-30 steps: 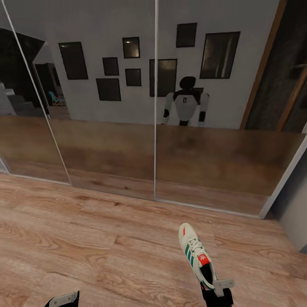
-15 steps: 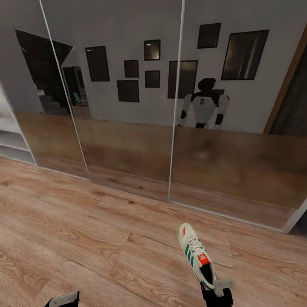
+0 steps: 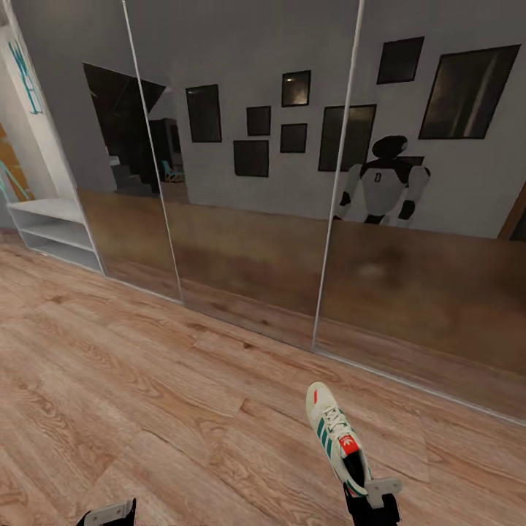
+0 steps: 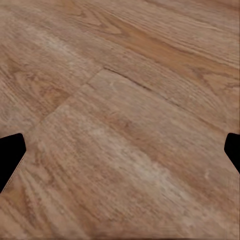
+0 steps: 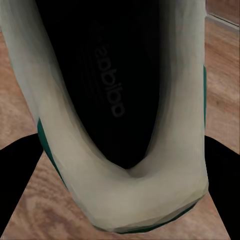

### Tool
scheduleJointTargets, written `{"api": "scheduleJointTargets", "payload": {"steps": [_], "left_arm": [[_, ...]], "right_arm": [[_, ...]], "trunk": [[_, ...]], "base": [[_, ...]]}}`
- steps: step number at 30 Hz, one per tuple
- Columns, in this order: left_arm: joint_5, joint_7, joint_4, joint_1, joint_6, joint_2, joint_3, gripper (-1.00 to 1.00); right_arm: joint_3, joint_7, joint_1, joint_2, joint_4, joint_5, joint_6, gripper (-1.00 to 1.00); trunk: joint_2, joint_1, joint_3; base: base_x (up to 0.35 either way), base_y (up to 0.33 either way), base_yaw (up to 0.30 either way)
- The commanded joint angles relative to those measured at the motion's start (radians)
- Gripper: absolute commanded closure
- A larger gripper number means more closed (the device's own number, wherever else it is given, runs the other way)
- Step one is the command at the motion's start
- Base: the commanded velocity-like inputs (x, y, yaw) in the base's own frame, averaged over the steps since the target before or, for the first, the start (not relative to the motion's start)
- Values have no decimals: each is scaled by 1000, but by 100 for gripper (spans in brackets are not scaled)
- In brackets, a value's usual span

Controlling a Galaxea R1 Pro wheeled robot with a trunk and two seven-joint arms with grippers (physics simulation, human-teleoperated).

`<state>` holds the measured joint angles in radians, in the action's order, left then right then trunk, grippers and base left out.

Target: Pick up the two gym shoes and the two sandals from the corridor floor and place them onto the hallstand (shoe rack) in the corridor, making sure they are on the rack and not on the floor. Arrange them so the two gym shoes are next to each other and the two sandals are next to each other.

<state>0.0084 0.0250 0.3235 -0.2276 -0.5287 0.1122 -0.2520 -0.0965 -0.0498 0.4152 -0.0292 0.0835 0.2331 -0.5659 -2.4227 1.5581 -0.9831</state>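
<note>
One gym shoe (image 3: 336,440), white with teal stripes and a red tongue, hangs over the corridor floor (image 3: 146,394) with its toe pointing away from me. My right gripper (image 3: 372,500) is shut on its heel. In the right wrist view the shoe's heel and dark opening (image 5: 120,100) sit between the dark fingers (image 5: 17,190). My left gripper (image 3: 108,513) is low at the picture's bottom edge; its fingertips (image 4: 10,155) stand wide apart, open, over bare planks. The hallstand (image 3: 44,210), pale with two low open shelves, stands far left. The sandals and the other gym shoe are out of view.
Tall mirrored sliding doors (image 3: 248,219) run across the far side and reflect the floor, a grey wall with dark picture frames and my own white body (image 3: 383,183). Wood planks stretch between me and the doors.
The camera has turned: the mirror doors and my reflection slid to the right in the picture and the hallstand came into view at the left. The shoe and both grippers keep their places.
</note>
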Motion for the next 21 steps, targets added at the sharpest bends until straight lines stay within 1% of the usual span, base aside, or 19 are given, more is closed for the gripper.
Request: {"api": "scheduleJointTargets", "payload": {"steps": [1,21], "left_arm": [[1,3,-1,-1,-3,0,-3,-100],[1,3,-1,-1,-3,0,-3,-100]], "right_arm": [[-8,-4,0,0,-1,11,-3,100],[-8,-4,0,0,-1,11,-3,100]], "trunk": [[0,0,0],[0,0,6]], "base": [[0,0,258],[0,0,268]]}}
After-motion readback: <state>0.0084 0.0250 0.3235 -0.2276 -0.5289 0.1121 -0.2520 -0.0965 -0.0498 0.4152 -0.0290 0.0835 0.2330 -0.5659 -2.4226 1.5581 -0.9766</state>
